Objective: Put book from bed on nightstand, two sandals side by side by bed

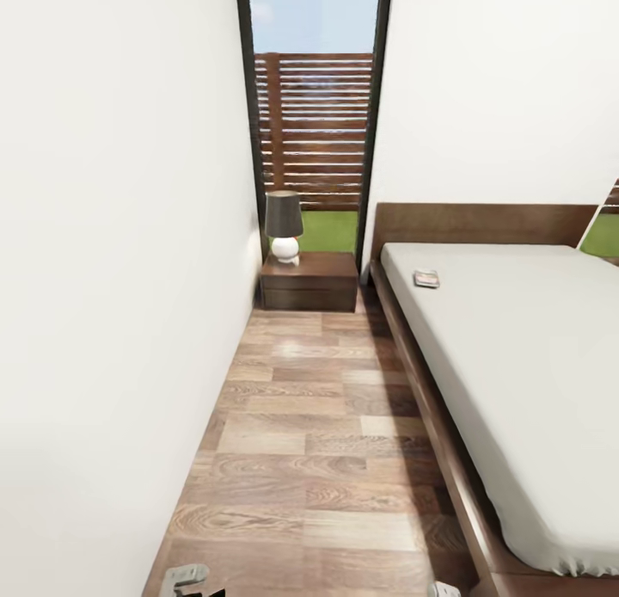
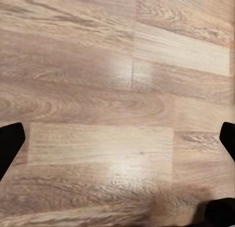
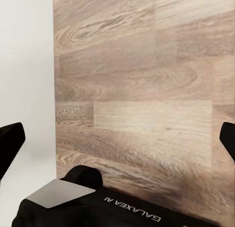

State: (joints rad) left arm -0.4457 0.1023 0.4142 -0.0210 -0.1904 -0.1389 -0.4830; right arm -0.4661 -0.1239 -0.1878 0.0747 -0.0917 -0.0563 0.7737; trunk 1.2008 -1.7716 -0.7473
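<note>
Both grippers [image 2: 117,138] [image 3: 117,138] are being held spread and empty over the floor [image 1: 309,459], since the book [image 1: 426,279] is lying far ahead on the bed [image 1: 516,365].

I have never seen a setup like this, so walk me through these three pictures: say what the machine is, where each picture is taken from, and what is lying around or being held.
This is a simulated wheeled robot with two arms, steered by a person. The big picture comes from a camera on its head, looking down a narrow strip of wood-plank floor between a white wall and the large low bed with an off-white mattress and dark brown frame. A small thin book lies on the mattress near the headboard. At the far end stands a low dark reddish-brown nightstand, carrying a lamp with a white round base and dark shade. The other two pictures come from cameras near each gripper, both aimed at the floor. The left gripper and right gripper show dark fingertips at the picture edges, spread wide, with nothing between them. Nothing is held.
</note>
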